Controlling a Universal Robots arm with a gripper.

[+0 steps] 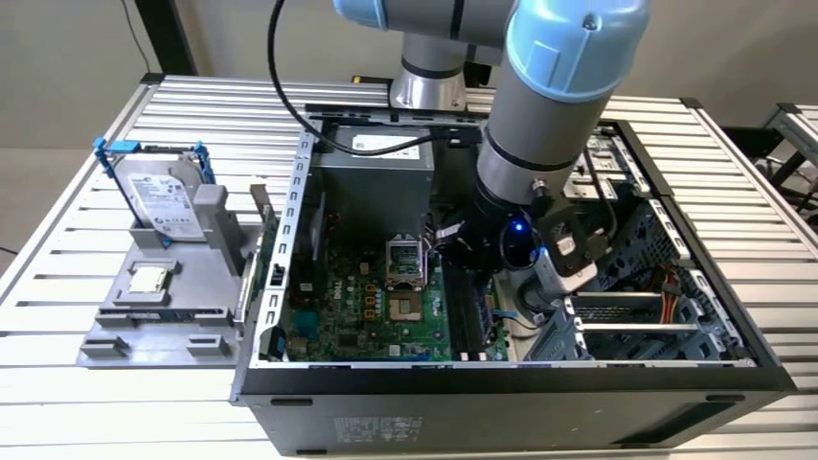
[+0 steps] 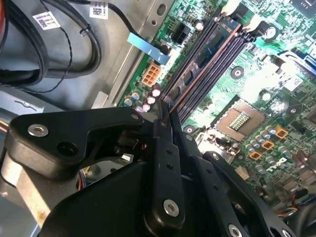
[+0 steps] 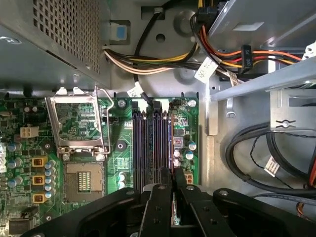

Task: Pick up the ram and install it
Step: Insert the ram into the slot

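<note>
Inside an open computer case [image 1: 302,240], the gripper [image 2: 167,116] hangs low over the motherboard [image 1: 345,297], its fingers [image 3: 165,185] drawn nearly together on the ram [image 2: 207,64], a thin dark stick seen edge-on in the second wrist view and lying along the black memory slots [image 3: 150,148]. The stick sits in line with the slots beside the open processor socket [image 3: 81,148]. On a grey stand [image 1: 160,316] at the exterior view's left, a hard drive [image 1: 160,196] stands upright in its blue frame.
</note>
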